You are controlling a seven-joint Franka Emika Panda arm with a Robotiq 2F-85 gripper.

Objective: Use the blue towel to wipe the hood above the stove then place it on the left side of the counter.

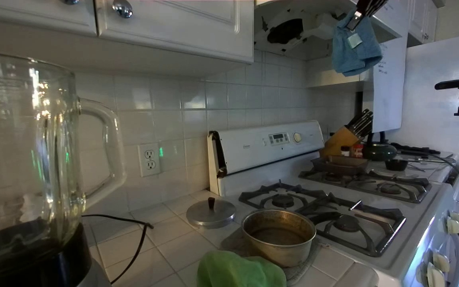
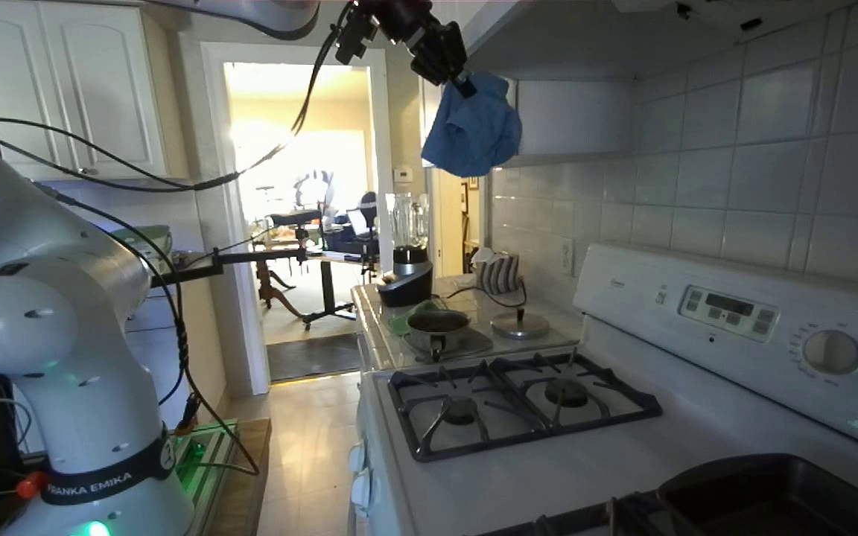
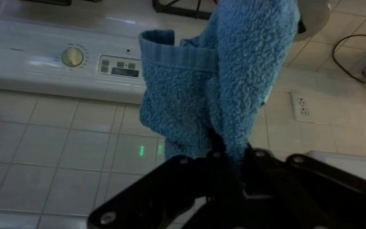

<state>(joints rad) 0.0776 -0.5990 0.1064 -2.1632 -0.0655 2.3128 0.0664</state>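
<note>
Your blue towel (image 1: 357,57) hangs in mid-air, gathered at its upper end and loose below, a small pale label (image 1: 354,40) on one face. Your black hand (image 2: 465,83) is clamped on that upper end; in the wrist view its fingers (image 3: 217,167) close over a fold of the cloth. In both exterior views the towel is near the front edge of the hood (image 2: 570,37); whether cloth and edge touch, you cannot tell.

Beneath, well apart from the towel, is the white stove (image 2: 541,476), with open air between the cloth and the black grates (image 2: 523,406). A dark baking pan (image 2: 779,495) sits on the end away from the tabletop.

The white-tiled tabletop (image 1: 177,247) adjoins the stove. At its stove-side edge you have a metal pot (image 1: 289,251) on a mat (image 1: 231,241), handle pointing toward the stove. A round lid (image 1: 221,211) lies near that same edge, closer to the wall (image 2: 697,182). A green object (image 1: 237,271) sits beside the pot, near the front edge. A blender (image 2: 408,281) stands toward the far front corner, and a striped tissue box (image 2: 498,275) is nearer the wall. Between lid and blender you see bare tile, crossed by a black cord (image 1: 143,239). Overhead, a white cabinet (image 1: 173,24) beside the hood hangs over the tabletop; its lower edge caps the room above the tiles.
</note>
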